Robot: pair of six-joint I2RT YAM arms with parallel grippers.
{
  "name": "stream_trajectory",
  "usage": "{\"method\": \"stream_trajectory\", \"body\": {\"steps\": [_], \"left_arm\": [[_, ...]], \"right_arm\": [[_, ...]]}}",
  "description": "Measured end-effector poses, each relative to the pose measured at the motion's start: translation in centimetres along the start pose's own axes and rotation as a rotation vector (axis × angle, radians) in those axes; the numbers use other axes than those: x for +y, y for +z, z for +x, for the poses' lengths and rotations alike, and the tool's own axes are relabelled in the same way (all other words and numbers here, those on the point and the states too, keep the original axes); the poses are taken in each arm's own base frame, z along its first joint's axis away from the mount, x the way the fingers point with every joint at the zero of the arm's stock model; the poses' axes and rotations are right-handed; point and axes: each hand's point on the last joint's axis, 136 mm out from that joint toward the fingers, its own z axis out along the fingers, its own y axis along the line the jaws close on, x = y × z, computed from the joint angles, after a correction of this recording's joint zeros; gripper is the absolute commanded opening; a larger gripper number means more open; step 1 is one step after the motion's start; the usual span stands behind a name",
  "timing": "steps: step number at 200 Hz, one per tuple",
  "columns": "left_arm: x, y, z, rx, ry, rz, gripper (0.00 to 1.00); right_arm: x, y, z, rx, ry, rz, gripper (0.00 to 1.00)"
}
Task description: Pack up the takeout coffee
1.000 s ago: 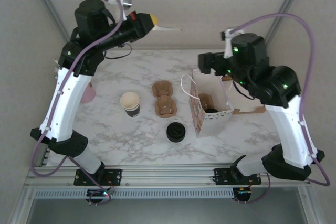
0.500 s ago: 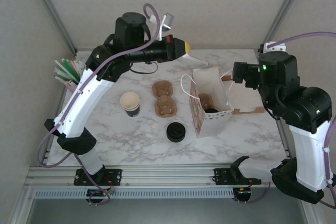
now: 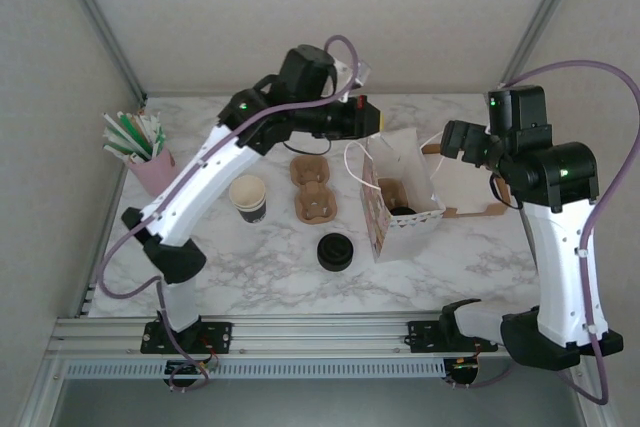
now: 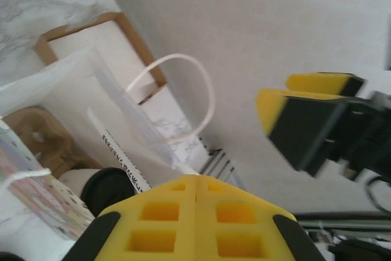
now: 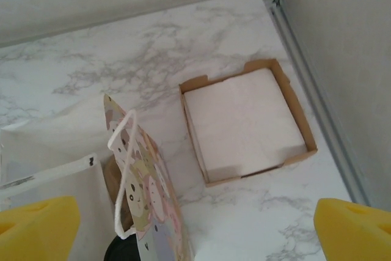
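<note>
Swung in toward the takeout coffee [image 3: 404, 209], lidded and seated inside the paper bag [image 3: 385, 232]: left gripper [image 3: 383, 120], pinched shut on a paper-wrapped straw; right gripper [image 3: 447, 139], jaws wide, withdrawn alongside. Hazard: shut claw snagging the handle loop [image 3: 352, 162], tipping bag and cup.

I am working in a robot lab cell dressed up as a café counter. Plain grey walls [image 3: 420, 7] close it in on three sides, held by metal posts [image 3: 95, 17]. My left arm [image 3: 200, 182] and right arm [image 3: 560, 237] are bolted to an aluminium rail [image 3: 320, 332] at the near edge, with purple cables [image 3: 575, 65] looping off them. The table [image 3: 250, 267] has a marble-print top. On it sit café props: a paper cup [image 3: 248, 197], a loose lid [image 3: 334, 251], pulp carriers [image 3: 312, 187], a printed bag [image 3: 378, 219], a napkin box [image 5: 244, 120] and a pink pot [image 3: 152, 172] of stirrers [image 3: 130, 132].
</note>
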Motion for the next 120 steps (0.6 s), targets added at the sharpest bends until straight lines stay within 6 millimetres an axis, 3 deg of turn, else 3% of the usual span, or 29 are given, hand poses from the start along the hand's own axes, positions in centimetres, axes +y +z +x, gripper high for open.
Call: {"method": "stream_trajectory", "body": {"steps": [44, 76, 120], "left_arm": [[4.0, 6.3, 0.9, 0.066, -0.020, -0.089, 0.00], [5.0, 8.7, 0.7, 0.075, -0.015, -0.098, 0.38], [4.0, 8.5, 0.0, 0.050, -0.008, -0.067, 0.59]], "right_arm": [[-0.4, 2.4, 0.9, 0.065, 0.080, -0.041, 0.99], [-0.8, 3.8, 1.4, 0.100, 0.137, -0.063, 0.99], [-0.7, 4.1, 1.0, 0.100, 0.183, -0.097, 0.99]]}}
